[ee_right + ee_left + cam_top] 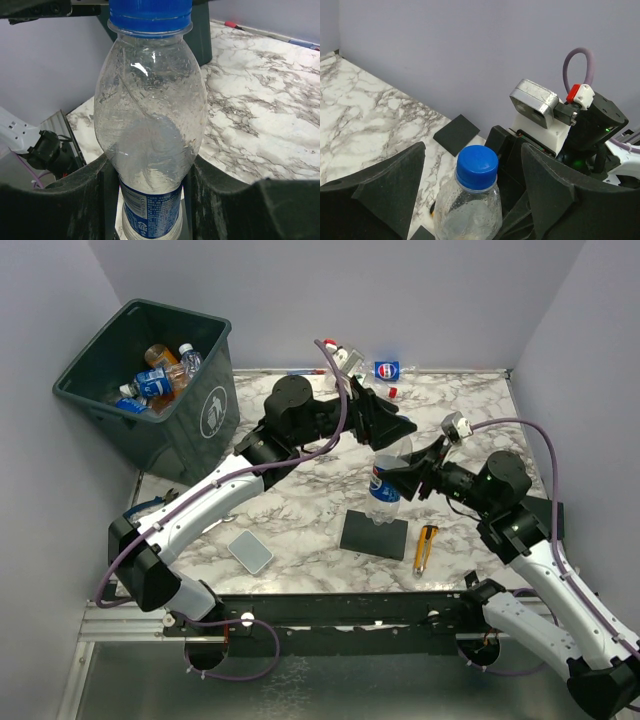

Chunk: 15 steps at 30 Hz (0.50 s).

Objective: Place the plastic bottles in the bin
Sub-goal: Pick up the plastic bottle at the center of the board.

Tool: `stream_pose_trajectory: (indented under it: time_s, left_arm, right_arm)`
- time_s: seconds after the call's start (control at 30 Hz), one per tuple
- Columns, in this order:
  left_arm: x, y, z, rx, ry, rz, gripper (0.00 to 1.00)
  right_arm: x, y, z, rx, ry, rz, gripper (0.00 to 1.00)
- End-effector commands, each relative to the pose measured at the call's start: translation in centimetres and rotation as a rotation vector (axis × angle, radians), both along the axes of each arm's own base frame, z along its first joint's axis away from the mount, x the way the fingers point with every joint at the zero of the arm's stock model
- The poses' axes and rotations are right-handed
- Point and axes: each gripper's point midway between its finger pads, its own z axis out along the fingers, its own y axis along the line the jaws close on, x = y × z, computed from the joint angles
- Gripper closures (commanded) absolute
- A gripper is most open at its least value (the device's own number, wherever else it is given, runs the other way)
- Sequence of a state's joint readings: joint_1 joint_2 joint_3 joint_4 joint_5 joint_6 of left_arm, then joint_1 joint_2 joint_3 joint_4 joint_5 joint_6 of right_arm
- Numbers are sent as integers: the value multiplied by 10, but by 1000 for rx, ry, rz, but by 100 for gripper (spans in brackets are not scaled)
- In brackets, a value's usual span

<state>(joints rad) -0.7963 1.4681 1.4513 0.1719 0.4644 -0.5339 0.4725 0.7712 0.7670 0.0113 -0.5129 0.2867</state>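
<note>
A clear plastic bottle (383,495) with a blue cap and blue label is held upright in the air above the table's middle. My right gripper (400,478) is shut on it, and in the right wrist view both fingers press the sides of the bottle (150,100) around the right gripper (149,162). My left gripper (385,425) hovers over the bottle's top. In the left wrist view the blue cap (477,167) sits between the fingers of the left gripper (474,147), with a gap on each side. The dark bin (215,410) stands at the far left with several bottles (155,382) inside.
A black square pad (374,534) lies under the held bottle and a yellow utility knife (426,547) lies to its right. A small grey slab (250,552) rests near the front edge. More bottles (385,368) lie against the back wall.
</note>
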Motion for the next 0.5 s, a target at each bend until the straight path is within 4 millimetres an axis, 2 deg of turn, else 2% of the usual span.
stream_pose_trajectory:
  time_s: [0.0, 0.2, 0.27, 0.4, 0.47]
  left_arm:
    - [-5, -5, -8, 39, -3, -21, 24]
    - [-5, -5, -13, 54, -12, -16, 48]
    - [-6, -6, -13, 55, -14, -19, 51]
    - [-9, -9, -18, 65, -12, -36, 51]
    - [-10, -10, -20, 71, -8, -41, 37]
  right_arm:
    - [-4, 5, 14, 8, -31, 34, 67]
    - [-4, 6, 12, 5, -25, 39, 68]
    - [-4, 6, 12, 5, -25, 39, 68]
    - [-4, 7, 13, 4, -25, 43, 68]
    - [-4, 6, 13, 3, -26, 42, 68]
